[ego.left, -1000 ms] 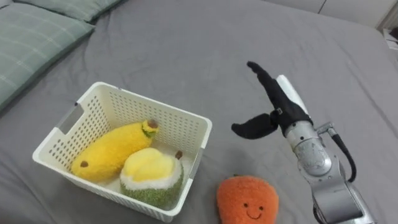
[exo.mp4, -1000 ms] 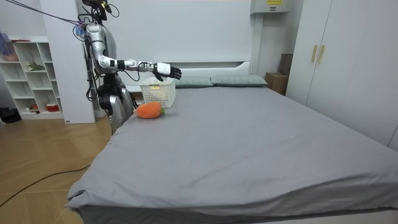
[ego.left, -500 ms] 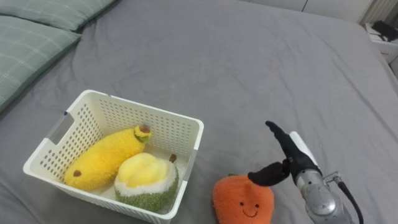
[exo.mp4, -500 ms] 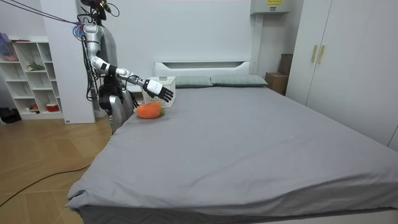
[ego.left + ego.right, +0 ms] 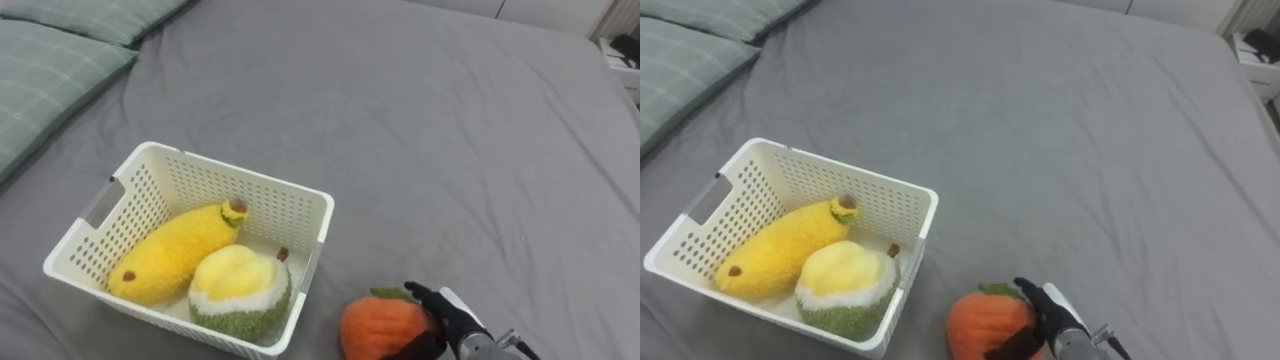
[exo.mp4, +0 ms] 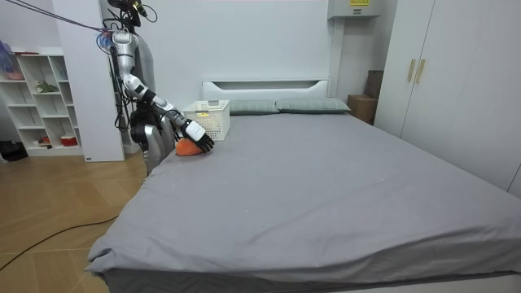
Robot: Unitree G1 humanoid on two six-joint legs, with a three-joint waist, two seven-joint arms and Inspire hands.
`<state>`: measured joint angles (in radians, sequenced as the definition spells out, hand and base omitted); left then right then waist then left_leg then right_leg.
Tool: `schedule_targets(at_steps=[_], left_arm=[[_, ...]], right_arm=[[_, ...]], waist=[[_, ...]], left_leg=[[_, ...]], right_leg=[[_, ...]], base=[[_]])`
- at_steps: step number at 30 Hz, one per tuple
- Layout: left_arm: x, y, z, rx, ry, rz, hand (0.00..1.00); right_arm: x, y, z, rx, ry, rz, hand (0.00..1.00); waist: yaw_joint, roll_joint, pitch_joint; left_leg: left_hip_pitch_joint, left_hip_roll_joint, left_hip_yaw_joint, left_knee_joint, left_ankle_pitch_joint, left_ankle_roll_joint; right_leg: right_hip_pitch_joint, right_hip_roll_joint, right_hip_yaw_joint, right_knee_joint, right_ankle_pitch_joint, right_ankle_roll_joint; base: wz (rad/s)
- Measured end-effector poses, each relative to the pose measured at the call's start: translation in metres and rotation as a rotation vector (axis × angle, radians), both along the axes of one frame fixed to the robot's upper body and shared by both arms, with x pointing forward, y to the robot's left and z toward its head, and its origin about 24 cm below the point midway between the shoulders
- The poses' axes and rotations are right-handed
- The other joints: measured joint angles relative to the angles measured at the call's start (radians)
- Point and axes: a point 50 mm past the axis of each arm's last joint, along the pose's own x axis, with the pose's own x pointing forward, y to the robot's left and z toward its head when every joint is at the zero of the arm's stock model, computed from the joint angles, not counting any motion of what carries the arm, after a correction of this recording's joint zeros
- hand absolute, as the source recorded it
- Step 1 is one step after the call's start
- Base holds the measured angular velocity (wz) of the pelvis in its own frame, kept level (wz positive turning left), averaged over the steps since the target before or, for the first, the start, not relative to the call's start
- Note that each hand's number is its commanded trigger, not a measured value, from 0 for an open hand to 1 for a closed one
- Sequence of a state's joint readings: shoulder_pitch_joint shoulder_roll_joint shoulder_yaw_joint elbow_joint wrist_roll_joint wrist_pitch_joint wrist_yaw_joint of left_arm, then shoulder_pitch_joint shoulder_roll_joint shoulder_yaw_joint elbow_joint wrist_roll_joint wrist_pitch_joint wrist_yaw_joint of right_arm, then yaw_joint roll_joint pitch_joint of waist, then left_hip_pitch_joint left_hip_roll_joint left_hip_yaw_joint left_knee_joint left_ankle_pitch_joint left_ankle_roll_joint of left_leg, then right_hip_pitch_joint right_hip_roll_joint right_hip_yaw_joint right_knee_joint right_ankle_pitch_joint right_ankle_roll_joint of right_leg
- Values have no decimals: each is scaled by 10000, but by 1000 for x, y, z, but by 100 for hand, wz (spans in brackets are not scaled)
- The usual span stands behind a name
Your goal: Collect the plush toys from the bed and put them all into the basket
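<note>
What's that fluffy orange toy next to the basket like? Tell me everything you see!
The orange toy is a round, fluffy plush fruit with a small green leaf on top. It lies on the grey bed, outside the white basket and close to its near right corner, with a little gap between them. The robot's right hand rests against the toy's right side. The toy's lower part runs off the bottom edge of the picture.
</note>
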<state>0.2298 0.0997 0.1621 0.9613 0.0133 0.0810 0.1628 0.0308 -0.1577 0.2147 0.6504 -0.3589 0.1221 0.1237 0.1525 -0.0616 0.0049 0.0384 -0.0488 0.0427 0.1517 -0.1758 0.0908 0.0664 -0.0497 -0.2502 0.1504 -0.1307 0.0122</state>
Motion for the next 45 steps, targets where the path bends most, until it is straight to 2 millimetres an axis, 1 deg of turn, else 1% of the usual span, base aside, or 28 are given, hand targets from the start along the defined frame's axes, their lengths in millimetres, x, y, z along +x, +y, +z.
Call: schedule_targets(at_steps=[2, 5, 10, 18, 19, 21, 23, 24, 25, 28, 29, 30, 33, 35, 36, 38, 39, 41, 43, 45], left_arm=[[-1, 0, 0, -11, 28, 13, 0], [-2, 0, 0, -9, 46, 19, 0], [-2, -1, 0, -14, 60, 22, 0], [1, -1, 0, -25, 1, 5, 0], [2, -1, 0, -35, -26, -8, 0], [2, -1, 0, -84, -52, -6, 0], [4, -1, 0, -141, -132, -49, 0], [5, -1, 1, -138, -158, -61, 0], [5, -1, 1, -134, -180, -74, 0], [5, 0, 1, -108, -180, -73, 0], [5, 0, 1, -89, -170, -53, 0], [5, 0, 1, -80, -175, -40, 0], [5, 1, 1, 15, -143, 88, 0], [5, 3, 1, 67, -194, 273, 0], [4, 3, 1, 75, -185, 302, 0], [1, 6, 1, 120, -142, 523, 0], [0, 7, 1, 125, -150, 576, 0], [-4, 7, 1, 113, -15, 705, 0], [-6, 7, 0, 100, 94, 724, 0], [-7, 7, 0, 98, 119, 725, 0]], right_arm=[[-3, 2, -6, 53, 294, -45, 100], [-6, 3, -9, 86, 458, -6, 100], [-3, 2, -12, -102, 505, -19, 100], [0, 3, -12, -164, 471, 26, 100], [1, 3, -11, -157, 440, 66, 100], [7, 6, -6, -233, 148, 325, 100], [19, 9, 6, -218, -573, 528, 100], [22, 10, 10, -201, -763, 565, 100], [29, 11, 17, -225, -1153, 667, 100], [51, 15, 49, -383, -2811, 1078, 100], [56, 15, 58, -379, -3286, 1068, 100], [57, 14, 62, -377, -3461, 1063, 100], [65, 11, 77, -500, -4182, 1014, 100], [72, 8, 97, -837, -5023, 1174, 100], [74, 6, 102, -850, -5250, 1137, 100], [80, 0, 125, -884, -6218, 823, 100], [81, -2, 130, -912, -6457, 733, 100], [84, -3, 149, -969, -7288, 629, 100], [87, -3, 157, -1004, -7647, 655, 100], [89, -2, 161, -994, -7772, 662, 100]], waist=[[162, -37, 13], [254, -37, 13], [440, -55, 20], [454, -84, 24], [455, -137, -5], [450, -143, 16], [388, -146, 71], [381, -150, 76], [355, -170, 83], [325, -180, 89], [257, -169, 84], [259, -202, 60], [204, -213, 50], [128, -188, 50], [98, -172, 50], [76, -117, 10], [76, -101, -9], [86, -44, -59], [91, -60, -63], [160, -132, -90]], left_leg=[[-3, 1, -41, 36, -37, -6], [-64, -13, -143, 147, -75, 12], [-100, -17, -179, 175, -78, 11], [-140, -14, -190, 169, -76, 9], [-141, -15, -190, 170, -76, 9], [-131, -13, -175, 169, -75, 10], [-119, -14, -147, 170, -75, 10], [-104, -13, -140, 170, -75, 10], [-103, -13, -120, 163, -75, 10], [-95, -6, -32, 164, -75, 10], [-59, -1, 7, 178, -74, 11], [-10, 1, 18, 179, -74, 11], [66, 3, 96, 155, -72, 15], [65, -1, 134, 136, -69, 20], [69, -2, 138, 135, -69, 21], [63, 2, 145, 115, -69, 21], [68, 5, 157, 107, -68, 20], [115, 20, 231, 74, -67, 18], [144, 24, 274, 68, -67, 18], [165, 29, 346, 42, -67, 17]], right_leg=[[27, 10, -27, 0, -1, 1], [61, 0, -84, 2, -1, 2], [61, -9, -205, 1, -1, 3], [20, -8, -213, -3, -5, 8], [16, -9, -199, -3, -5, 8], [17, -8, -141, -3, -5, 8], [14, -7, -123, -5, -5, 8], [15, -6, -117, -5, -5, 8], [14, -6, -93, -1, -5, 9], [-15, -3, -19, -5, -5, 8], [-9, -5, -10, -13, -5, 9], [9, -5, 0, -13, -5, 9], [40, -9, 45, -7, -4, 11], [-1, -15, 92, 6, -1, 18], [0, -14, 142, 6, -1, 19], [6, 7, 222, 12, -1, 19], [10, 14, 249, 12, -1, 19], [24, 26, 305, 11, -2, 20], [29, 27, 332, 12, -2, 20], [16, 25, 336, 11, -2, 21]], base=[[3], [10], [3], [0], [0], [-2], [-4], [0], [-6], [-8], [-5], [-5], [-7], [-7], [-6], [-4], [-7], [-8], [-8], [-8]])
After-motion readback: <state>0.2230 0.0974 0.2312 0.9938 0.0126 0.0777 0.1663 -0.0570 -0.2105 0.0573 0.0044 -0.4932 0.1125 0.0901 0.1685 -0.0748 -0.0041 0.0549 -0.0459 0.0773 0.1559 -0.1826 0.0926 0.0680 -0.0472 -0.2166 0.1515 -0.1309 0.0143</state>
